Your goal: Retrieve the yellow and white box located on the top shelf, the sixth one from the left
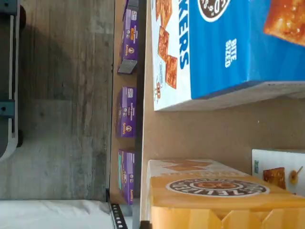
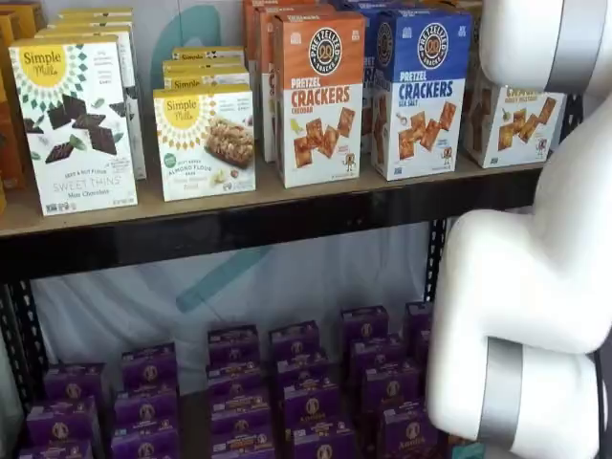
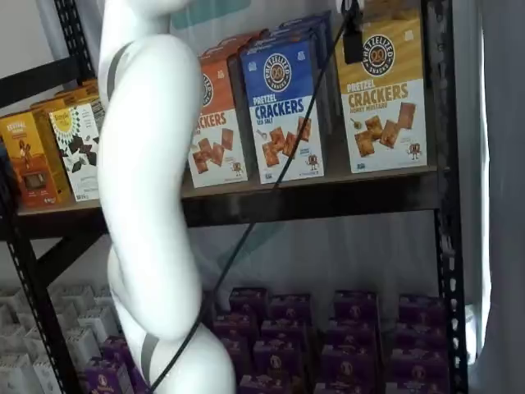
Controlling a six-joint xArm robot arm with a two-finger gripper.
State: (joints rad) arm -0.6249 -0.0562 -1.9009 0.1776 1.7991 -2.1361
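Fingers: a small black part (image 3: 353, 37) hangs from the upper edge in a shelf view, with a black cable running down beside it; whether the fingers are spread or pressed together cannot be told, and nothing is seen held.
Target relative to fingers: the yellow and white box (image 3: 381, 94) stands directly under that black part, which overlaps its upper left front; contact cannot be judged.
Target place: upright at the right end of the top shelf (image 3: 328, 197), front face close to the shelf's front edge, just beside the right upright; in the other shelf view it (image 2: 516, 120) is partly hidden behind the white arm.
Target look: tall cardboard, yellow upper part with a round dark logo, white lower front picturing square brown crackers; the wrist view shows its yellow top (image 1: 224, 195).
Neighbour: a blue box (image 3: 283, 111) of the same shape, just beside it toward the shelf's left end, with a gap of bare board between.
Shelf: tan wooden board, thick black front rail.
Below: purple boxes (image 2: 296, 397) in rows.
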